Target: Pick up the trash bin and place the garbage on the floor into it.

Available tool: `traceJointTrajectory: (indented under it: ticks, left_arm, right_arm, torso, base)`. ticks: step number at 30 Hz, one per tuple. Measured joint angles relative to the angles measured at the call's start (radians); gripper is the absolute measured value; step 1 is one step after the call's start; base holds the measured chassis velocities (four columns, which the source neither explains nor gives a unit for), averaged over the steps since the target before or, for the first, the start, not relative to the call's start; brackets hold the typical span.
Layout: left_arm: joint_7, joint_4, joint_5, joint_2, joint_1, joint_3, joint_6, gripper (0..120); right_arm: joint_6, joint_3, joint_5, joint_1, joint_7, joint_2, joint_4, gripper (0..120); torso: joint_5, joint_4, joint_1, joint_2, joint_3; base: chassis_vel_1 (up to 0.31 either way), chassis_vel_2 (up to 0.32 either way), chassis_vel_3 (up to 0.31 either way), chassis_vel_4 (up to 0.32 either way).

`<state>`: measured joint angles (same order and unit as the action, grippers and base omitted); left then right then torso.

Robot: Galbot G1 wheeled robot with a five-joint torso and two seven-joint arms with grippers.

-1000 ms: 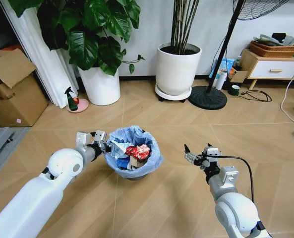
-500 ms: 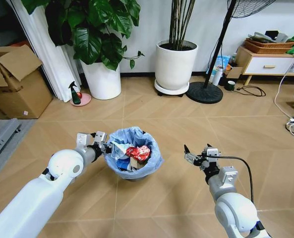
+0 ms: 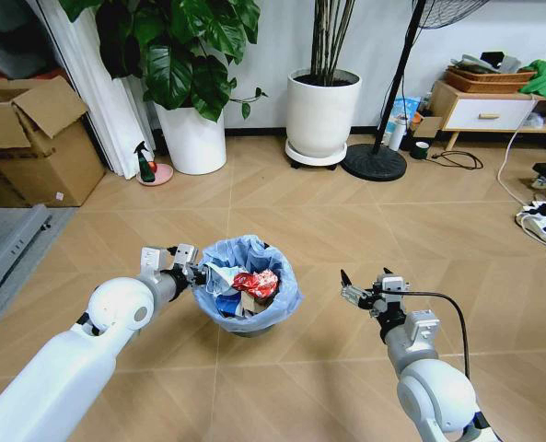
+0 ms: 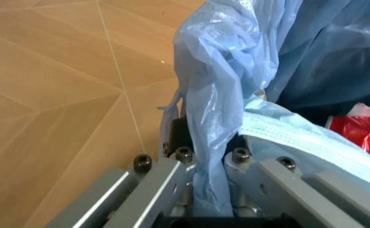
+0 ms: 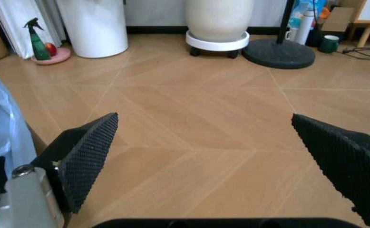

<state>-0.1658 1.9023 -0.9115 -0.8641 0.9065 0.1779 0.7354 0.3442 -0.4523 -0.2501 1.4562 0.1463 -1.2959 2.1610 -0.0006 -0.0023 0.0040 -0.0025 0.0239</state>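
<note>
1. The trash bin (image 3: pixel 247 293), a small round black bin lined with a crinkled light-blue plastic bag (image 4: pixel 226 85), stands on the chevron wooden floor (image 3: pixel 346 221) between the two arms, in front of the robot.

2. The left gripper (image 3: pixel 191 272) is at the bin's left rim, clamped on the bag. In the left wrist view the blue plastic runs down between the two metal jaws, which have closed against it.

3. The right gripper (image 3: pixel 350 293) hangs just to the right of the bin, apart from it, fingers spread wide and holding nothing. The right wrist view shows bare floor between its black ribbed pads (image 5: pixel 86 154).

4. The garbage (image 3: pixel 254 283) lies inside the bin: a crumpled red wrapper, a pale-blue face mask and what looks like a blue wrapper. I cannot tell whether any scrap is left on the floor nearby; none is visible on the boards ahead.

5. The deciding relation: the bin is upright, its axis vertical, held by the bag at its left edge, so any lift or carry rests on the left arm; the right arm is free, with its fingers pointing forward.

6. Against the earlier head views, arms and bin keep the same places relative to each other, while the white plant pots (image 3: pixel 323 115), cardboard box (image 3: pixel 33 147) and green spray bottle (image 3: pixel 145 163) have shifted in the picture, so the camera has moved and not these things.
</note>
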Motion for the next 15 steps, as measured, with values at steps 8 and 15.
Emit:
traceJointTrajectory:
  ticks: [8,15]
  left_arm:
    - [0.000,0.000,-0.002,0.002,-0.003,0.002,0.000,0]
    - [-0.002,-0.002,-0.002,-0.003,-0.007,0.001,0.000,0]
  right_arm:
    - [0.000,0.002,0.009,-0.002,-0.003,-0.002,-0.004,100]
    - [-0.001,0.001,0.010,0.001,-0.004,-0.002,-0.004,100]
  torso:
    - [0.0002,0.0001,0.000,0.000,0.000]
    - [-0.0008,0.0000,0.000,0.000,0.000]
  base:
    - [0.141,-0.123,-0.140,0.129]
    - [0.204,-0.119,-0.203,0.116]
